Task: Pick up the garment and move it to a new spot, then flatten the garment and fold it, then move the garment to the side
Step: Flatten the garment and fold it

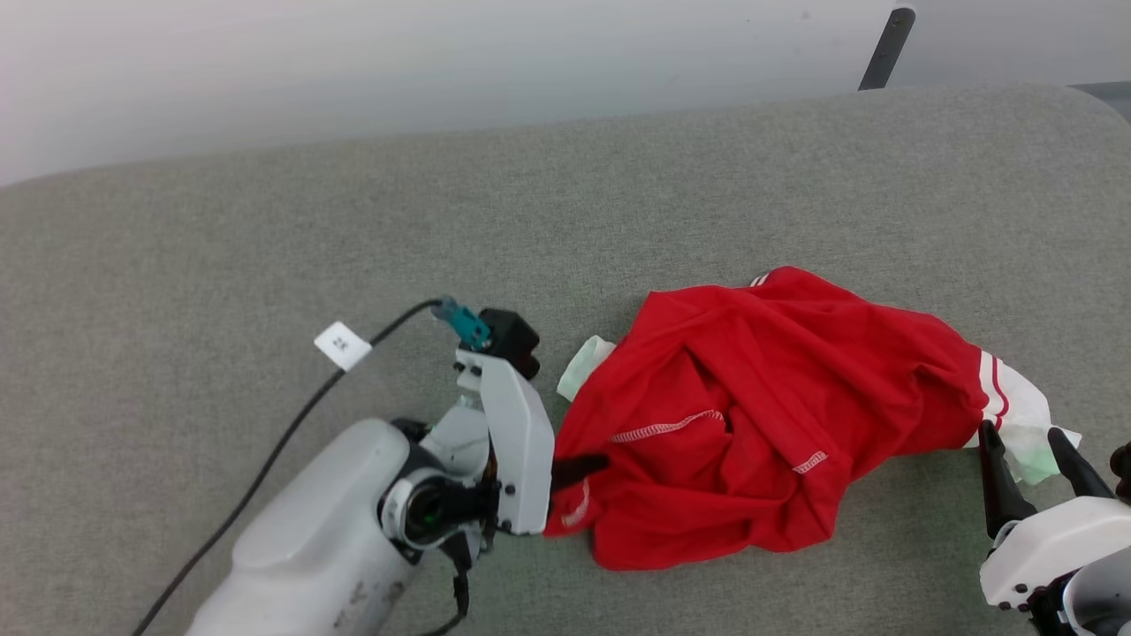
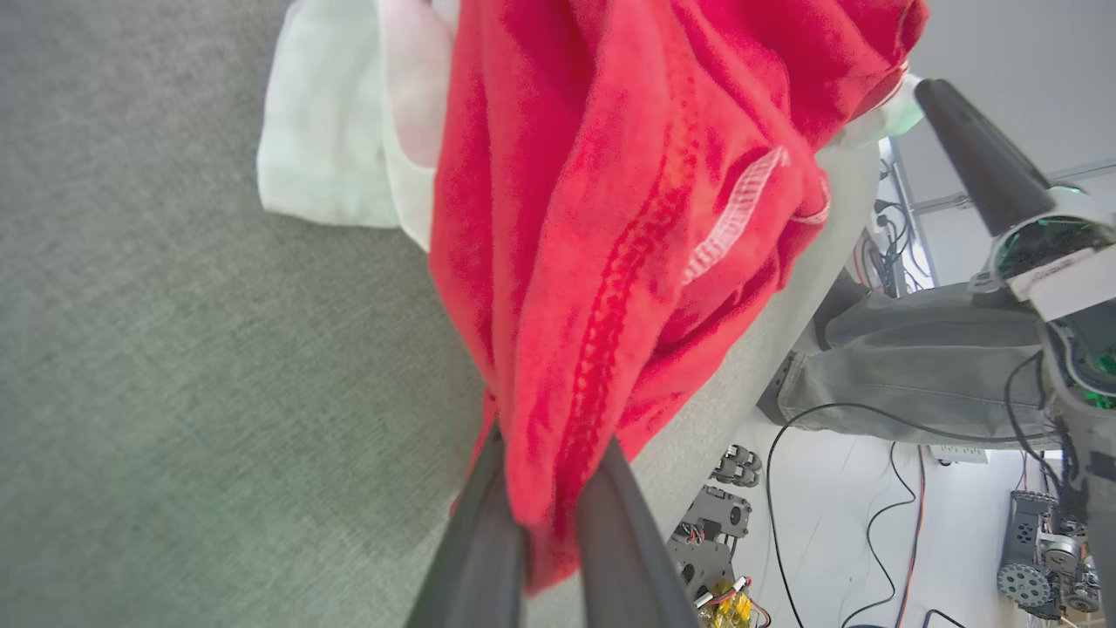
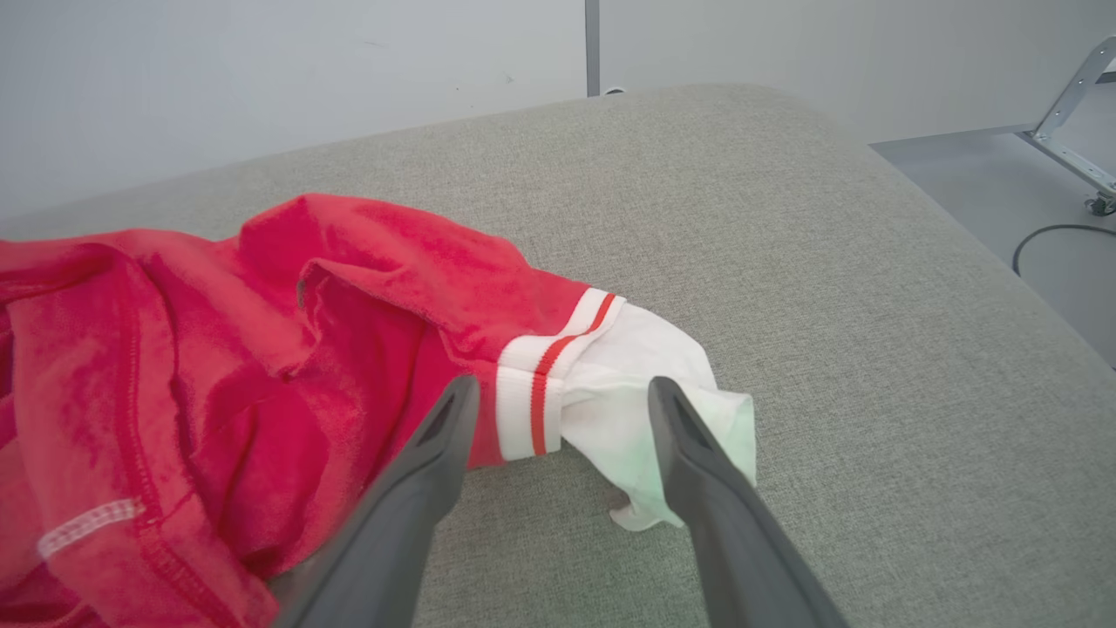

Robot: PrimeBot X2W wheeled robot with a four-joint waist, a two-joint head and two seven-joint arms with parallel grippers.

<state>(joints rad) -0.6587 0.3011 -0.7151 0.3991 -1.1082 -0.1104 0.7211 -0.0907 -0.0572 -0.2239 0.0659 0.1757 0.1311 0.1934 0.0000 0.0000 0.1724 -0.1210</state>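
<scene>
The garment (image 1: 760, 415) lies crumpled on the grey padded surface (image 1: 618, 203), red with a white sleeve and striped trim at its right end (image 1: 1003, 397). My left gripper (image 1: 574, 468) comes in from the left and is shut on the garment's left edge. In the left wrist view its two fingers (image 2: 488, 541) pinch a fold of red cloth (image 2: 610, 218). My right gripper (image 1: 1020, 437) is open at the right end. In the right wrist view its fingers (image 3: 440, 453) stand on either side of the striped trim (image 3: 540, 384).
A black cable (image 1: 265, 459) with a white tag (image 1: 342, 344) runs from my left wrist across the surface. The surface ends at a pale wall behind, beside a dark metal bar (image 1: 886, 49). Past the near edge is floor with cables and machine parts (image 2: 872, 523).
</scene>
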